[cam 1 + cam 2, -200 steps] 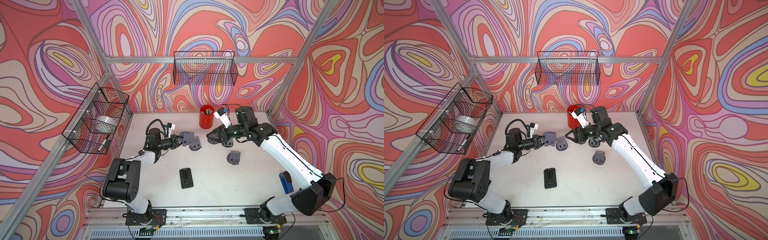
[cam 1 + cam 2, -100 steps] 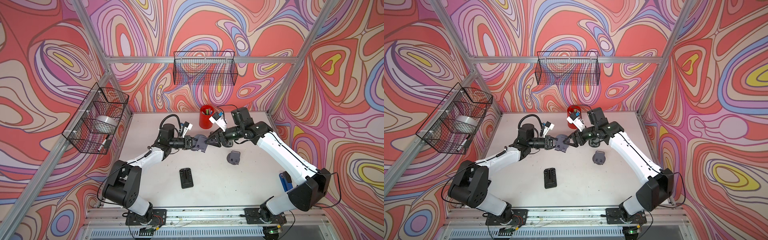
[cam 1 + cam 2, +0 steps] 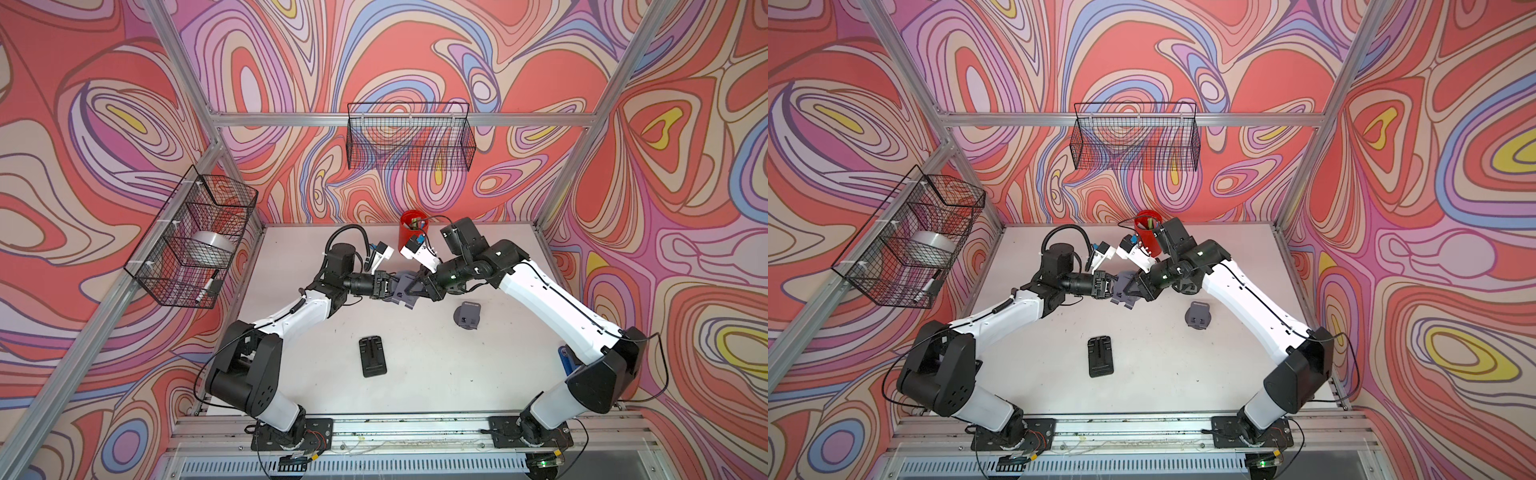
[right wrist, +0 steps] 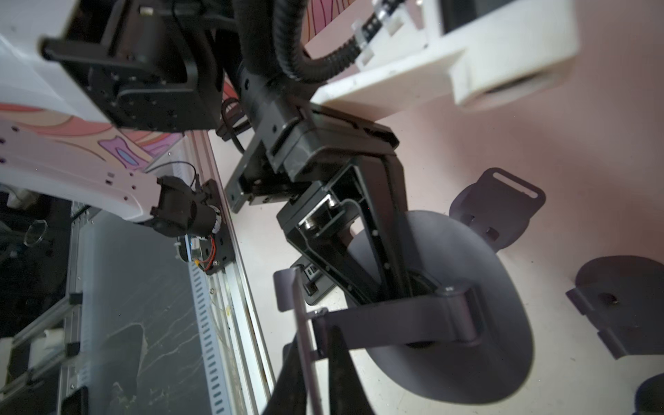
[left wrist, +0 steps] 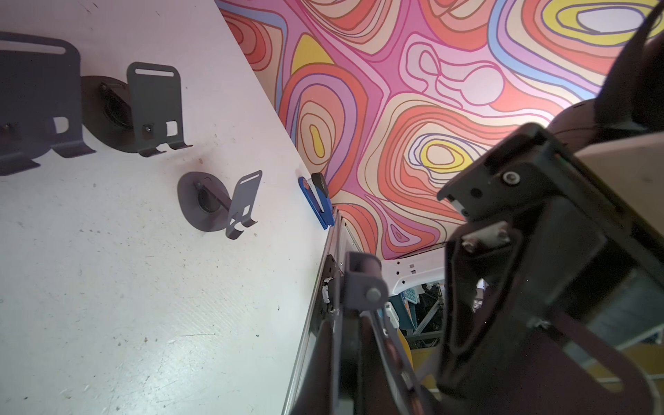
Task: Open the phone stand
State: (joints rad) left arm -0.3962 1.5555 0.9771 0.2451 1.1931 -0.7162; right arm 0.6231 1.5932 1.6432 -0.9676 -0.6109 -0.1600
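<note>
A grey phone stand (image 3: 401, 289) (image 3: 1123, 291) hangs above the middle of the table between both arms. My left gripper (image 3: 388, 289) (image 3: 1111, 289) is shut on its round base, which shows edge-on between the fingers in the left wrist view (image 5: 354, 366), with the hinge (image 5: 363, 289) just beyond. My right gripper (image 3: 417, 287) (image 3: 1136, 289) (image 4: 312, 377) is closing on the stand's thin back plate (image 4: 300, 316). The stand's arm (image 4: 395, 319) runs from that plate to the disc base (image 4: 474, 287).
Another grey stand (image 3: 468, 315) (image 3: 1198, 316) sits open on the table to the right. A black folded stand (image 3: 372, 356) (image 3: 1100, 356) lies flat toward the front. A red cup (image 3: 411, 235) stands at the back, a blue object (image 3: 564, 361) at the right edge. Wire baskets (image 3: 409, 141) hang on the walls.
The left arm carried the grey stand from the left to the table's middle. The right arm came in to meet it, and its jaws went from open to nearly shut on the back plate.
</note>
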